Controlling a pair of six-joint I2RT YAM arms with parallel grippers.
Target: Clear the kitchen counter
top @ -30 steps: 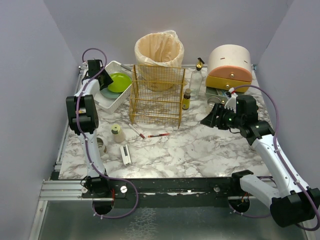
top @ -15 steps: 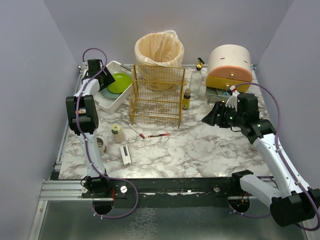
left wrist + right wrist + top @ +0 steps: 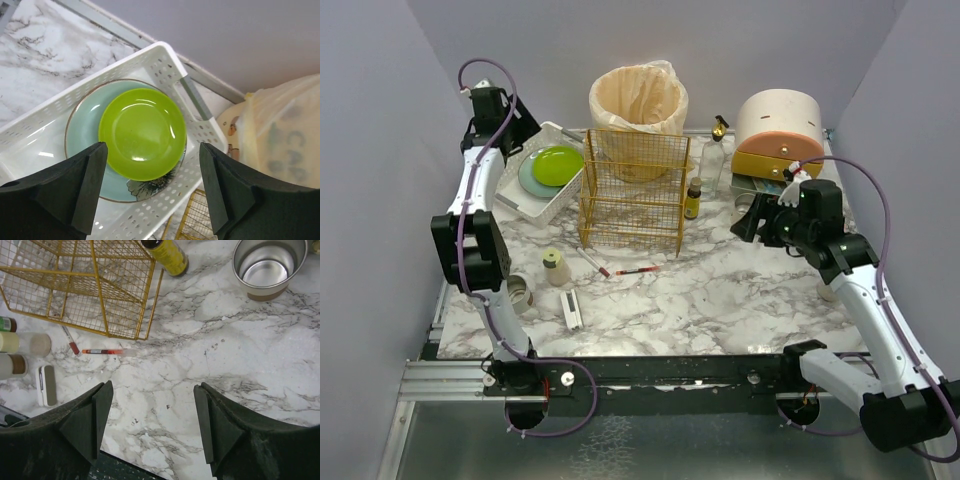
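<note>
The kitchen counter (image 3: pixel 720 300) is white marble with grey veins, and it also shows in the right wrist view (image 3: pixel 235 355) and the left wrist view (image 3: pixel 35 45). My left gripper (image 3: pixel 516 128) is open and empty, raised over the white slotted tray (image 3: pixel 545 205). In the left wrist view the gripper (image 3: pixel 152 148) hangs above a green plate (image 3: pixel 142 132) lying on a pale blue plate (image 3: pixel 82 135) in the tray (image 3: pixel 150 62). My right gripper (image 3: pixel 750 222) is open and empty above the counter's right side, and in its own view (image 3: pixel 152 387) only bare marble lies between the fingers.
A yellow wire rack (image 3: pixel 633 190), a bagged bin (image 3: pixel 638 100), a glass bottle (image 3: pixel 713 160), a small brown bottle (image 3: pixel 693 200) and a bread box (image 3: pixel 778 135) stand at the back. A metal cup (image 3: pixel 270 262), two pens (image 3: pixel 637 270), a cream jar (image 3: pixel 555 268) and a white bar (image 3: pixel 572 310) lie loose.
My left gripper has risen and drawn back from the tray toward the far left corner. My right gripper has shifted slightly back and to the right.
</note>
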